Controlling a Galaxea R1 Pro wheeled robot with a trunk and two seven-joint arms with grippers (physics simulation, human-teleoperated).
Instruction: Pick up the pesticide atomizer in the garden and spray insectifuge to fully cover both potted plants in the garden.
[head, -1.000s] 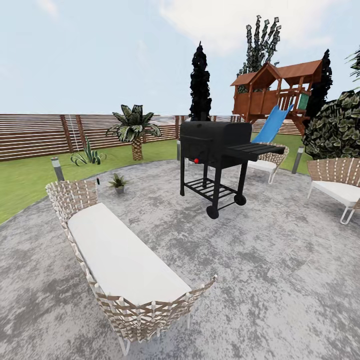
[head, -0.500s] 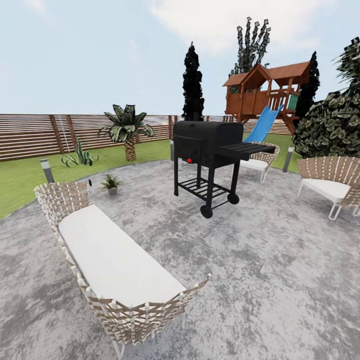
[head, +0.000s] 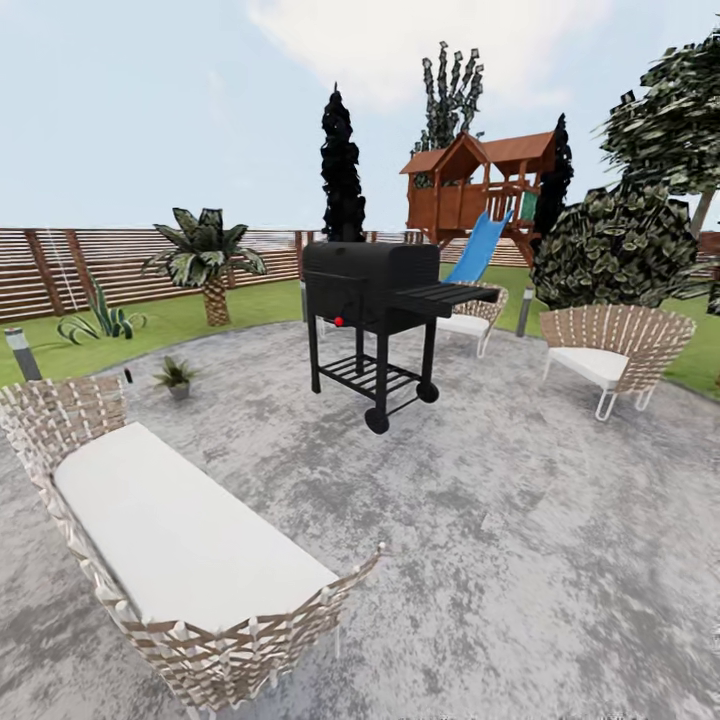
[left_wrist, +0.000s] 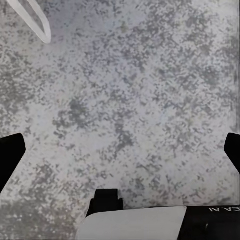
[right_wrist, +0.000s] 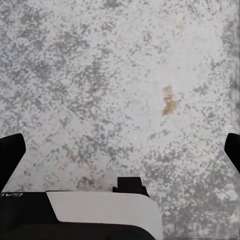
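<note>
One potted plant (head: 177, 375), a low green rosette in a small grey pot, stands on the patio (head: 520, 500) at the left middle of the head view. Just left of it a thin dark-topped object pokes up behind the sofa's arm, too small to identify.

The woven sofa (head: 170, 540) with a white cushion fills the lower left. A black grill (head: 372, 300) on wheels stands at centre, with two woven chairs (head: 612, 350) to its right.

Behind lie green lawn (head: 180, 318), an agave (head: 98, 320), a palm (head: 205, 255), the slatted fence (head: 60, 270) and a wooden playhouse (head: 480, 185) with a blue slide.

Both wrist views look down on speckled grey paving. The left gripper (left_wrist: 120, 150) and the right gripper (right_wrist: 120, 150) have their black fingers spread wide, holding nothing.
</note>
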